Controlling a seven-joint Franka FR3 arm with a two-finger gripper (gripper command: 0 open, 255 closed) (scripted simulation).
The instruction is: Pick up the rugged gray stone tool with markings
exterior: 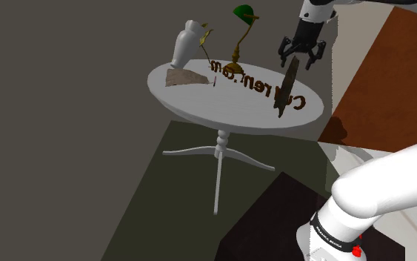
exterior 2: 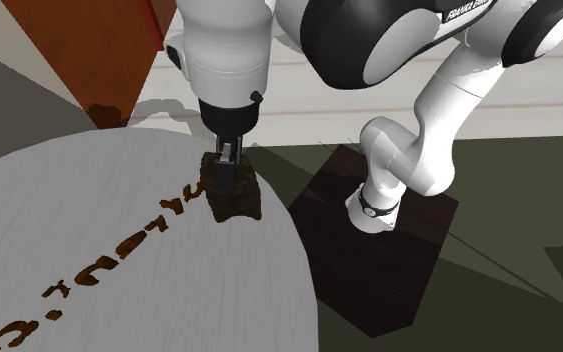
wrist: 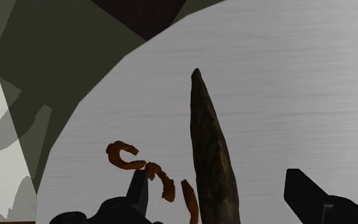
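The stone tool (exterior: pixel 287 87) is a thin, dark brown-grey slab standing on its edge near the rim of the round white table (exterior: pixel 199 96), at the shoulder view's right. My gripper (exterior: pixel 301 62) hangs straight above it, open. In the wrist view the stone tool (wrist: pixel 212 159) rises as a narrow blade between the two fingers, and a gap shows on each side of it. Seen from the second exterior view, the gripper (exterior 2: pixel 227 160) reaches down over the top of the stone tool (exterior 2: pixel 231 192), whose lower edge seems to rest on the table (exterior 2: pixel 89 200).
Brown raised letters (exterior: pixel 249 80) run across the tabletop beside the stone. A green-shaded lamp (exterior: pixel 242 33), a white figure (exterior: pixel 184 43) and a flat brownish piece (exterior: pixel 182 76) stand at the far side. The table rim lies just beyond the stone.
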